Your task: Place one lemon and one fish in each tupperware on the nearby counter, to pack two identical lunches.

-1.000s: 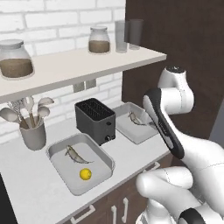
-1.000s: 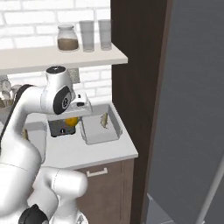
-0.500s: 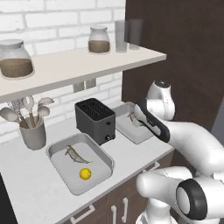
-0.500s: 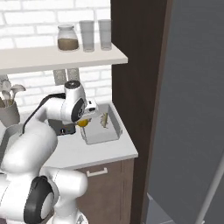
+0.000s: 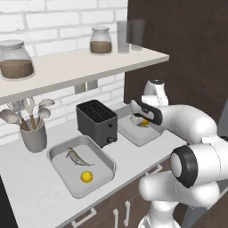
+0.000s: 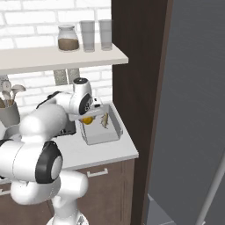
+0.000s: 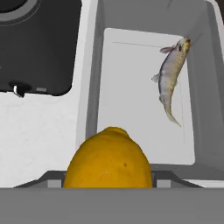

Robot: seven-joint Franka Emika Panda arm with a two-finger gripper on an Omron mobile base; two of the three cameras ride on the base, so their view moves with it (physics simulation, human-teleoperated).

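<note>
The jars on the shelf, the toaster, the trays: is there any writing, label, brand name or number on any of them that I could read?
None: no readable text on anything.
Jars on the shelf: plain, no labels.
Toaster: plain black, no brand or marks on it.
Trays: bare grey.
Lemon in the gripper and fish: unmarked.

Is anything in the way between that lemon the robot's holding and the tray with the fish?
Nothing visible. The lemon hangs over the tray's near edge; the fish lies to one side, leaving bare floor.
</note>
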